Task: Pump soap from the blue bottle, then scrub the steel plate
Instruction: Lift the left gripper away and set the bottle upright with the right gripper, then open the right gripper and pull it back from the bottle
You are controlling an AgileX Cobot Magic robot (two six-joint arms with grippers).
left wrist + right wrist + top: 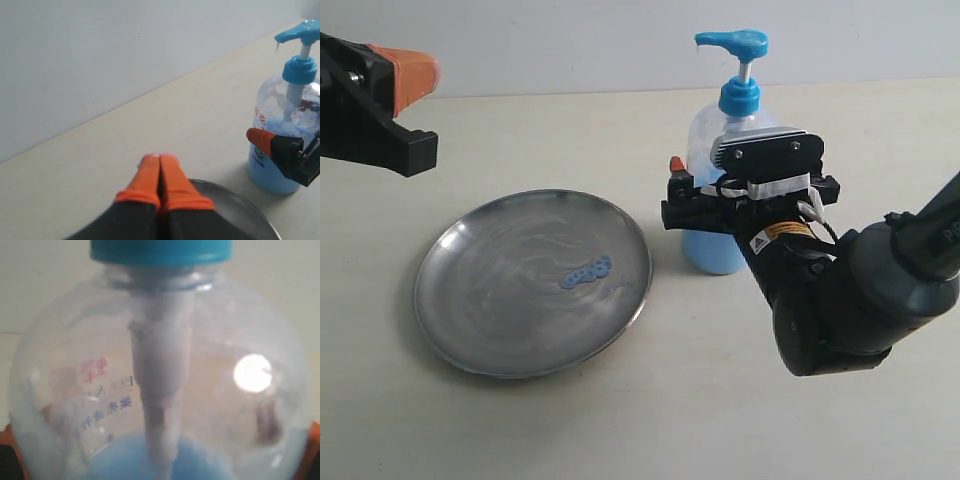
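Observation:
The blue bottle [725, 135] stands upright right of the steel plate [470, 300], its pump head [732, 42] raised. My right gripper [712, 200] is open around the bottle's body, one orange finger on each side. In the right wrist view the bottle [160, 365] fills the frame, with pale blue soap [120, 460] low inside and the right gripper [160, 450] around it. A small blue soap blob [587, 272] lies on the plate near its middle. My left gripper [420, 72] hovers above the plate's far left, shut and empty [160, 159]. The bottle [277, 160] and the plate's rim [235, 202] also show in the left wrist view.
A pale tabletop [620, 420] carries everything and runs back to a plain white wall [570, 40]. The right arm's dark body [840, 300] fills the space right of the bottle. No other objects show.

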